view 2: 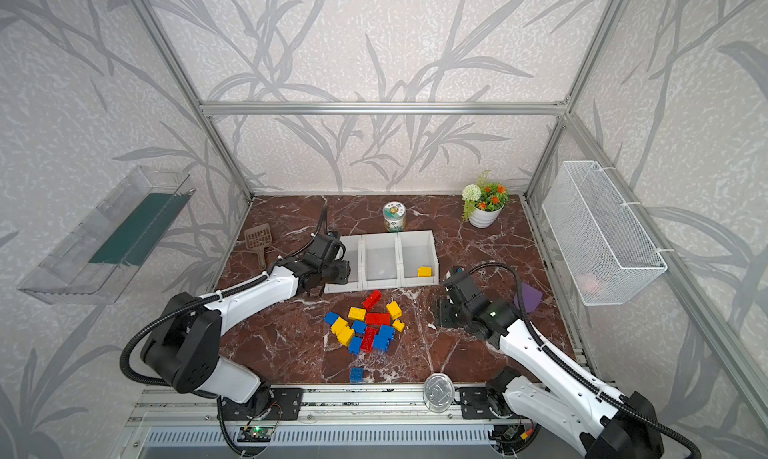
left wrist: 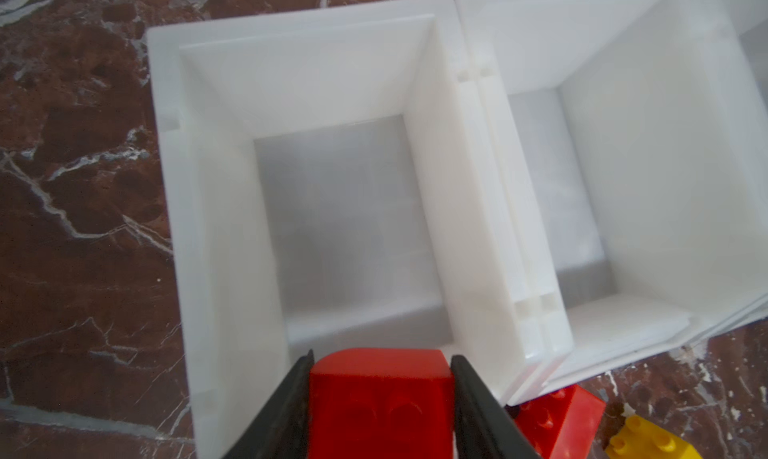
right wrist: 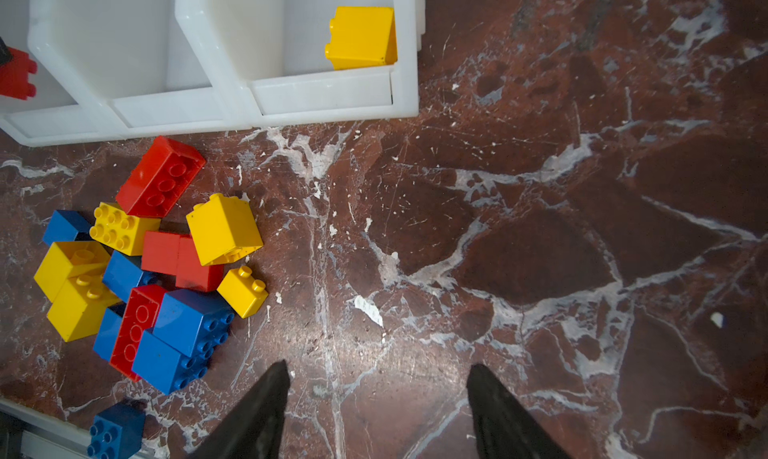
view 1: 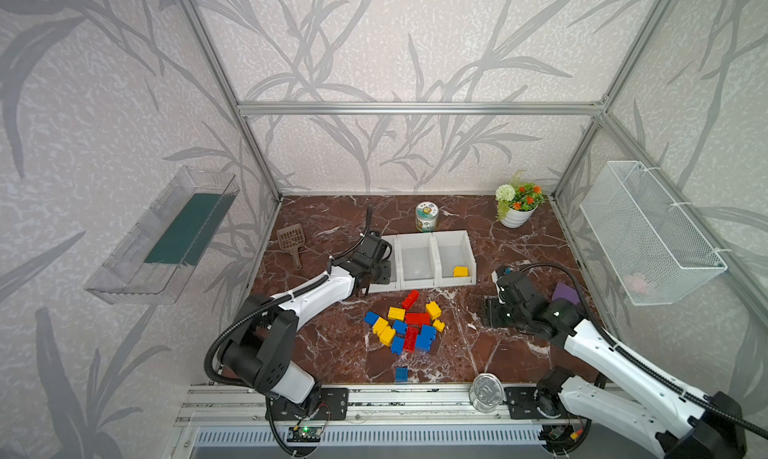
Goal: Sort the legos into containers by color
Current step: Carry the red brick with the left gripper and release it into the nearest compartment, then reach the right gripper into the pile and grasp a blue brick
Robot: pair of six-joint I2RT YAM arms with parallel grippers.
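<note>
Step in hand, as judged: first red brick was being delivered; sorting had barely begun.

- Row of three white bins [view 1: 417,285] sat centre frame in both top views, on the brown marble tabletop [view 1: 332,353].
- Left-hand bin [left wrist: 216,228]: floor bare in the left wrist view.
- Middle bin [view 1: 417,265]: empty in both top views.
- Right-hand bin [view 1: 449,255]: one yellow brick [view 1: 460,271], lying in the bin's lower right corner.
- Left gripper [left wrist: 382,355] hung over the near edge of the left-hand bin. The claw gripped a red brick [left wrist: 380,394], both fingers against its sides as far as the wrist view showed.
- Right gripper [right wrist: 378,365] was low over bare marble at centre right of the top views. Claw spread apart, nothing between the fingers.
- Pile of red, blue and yellow bricks [view 1: 405,328] lay just below the bins in both top views.
- One blue brick [view 1: 401,373] lay alone near the bottom edge of the tabletop.

Next move, as judged: let the red brick drop inside the left-hand bin, then lift clear of the rim. The middle bin would be left for blue.
</note>
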